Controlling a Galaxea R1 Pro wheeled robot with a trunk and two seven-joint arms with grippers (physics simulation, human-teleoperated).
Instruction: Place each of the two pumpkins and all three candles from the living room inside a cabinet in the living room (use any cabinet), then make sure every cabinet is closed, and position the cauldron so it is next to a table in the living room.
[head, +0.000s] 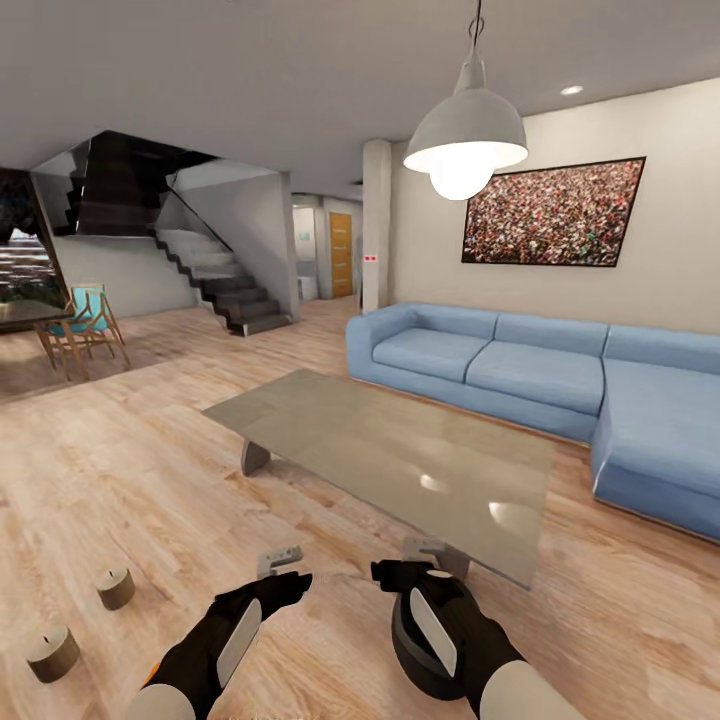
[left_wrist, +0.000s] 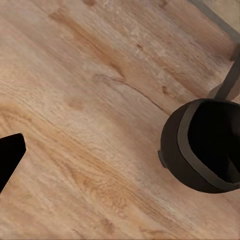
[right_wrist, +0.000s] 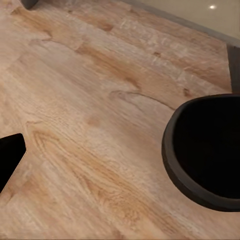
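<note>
Glossy grey-brown coffee table (head: 400, 455) at centre of the wood floor (head: 120, 480), blue sofa (head: 560, 385) behind it. Dark cauldron (head: 425, 650) on the floor just before the table's near edge, partly hidden by the right arm; open rim clear in the left wrist view (left_wrist: 205, 150). Two candles (head: 115, 588) (head: 52, 652) upright, well left of the table. Left gripper (head: 280, 558) and right gripper (head: 420, 550) near the table's edge, holding nothing; jaw spread wide.
</note>
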